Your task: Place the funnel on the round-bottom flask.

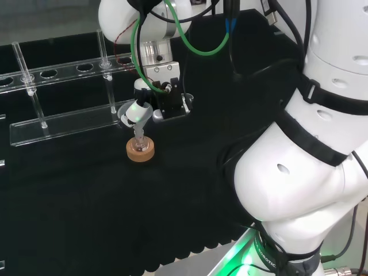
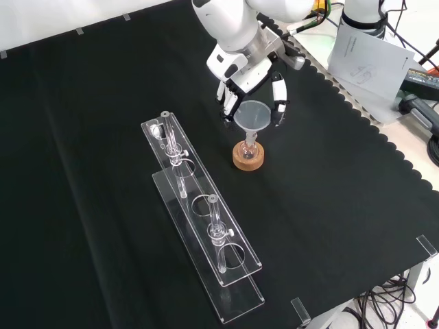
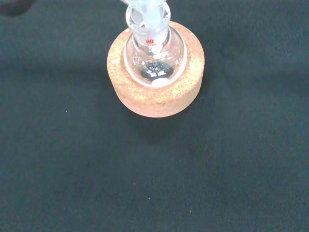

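Funnel (image 2: pixel 254 114) sits with its stem down in the neck of the round-bottom flask (image 2: pixel 248 146), as I read the front view. Going left to right there, I see the clear test-tube rack (image 2: pixel 199 212) at about 8 o'clock from the flask, then the flask on its cork ring (image 2: pixel 247 157), with the hand (image 2: pixel 250 86) at 12 o'clock above. Its fingers (image 2: pixel 279 96) curl around the funnel's rim. Through the wrist camera, the flask bulb (image 3: pixel 154 60) nests in the cork (image 3: pixel 155 94).
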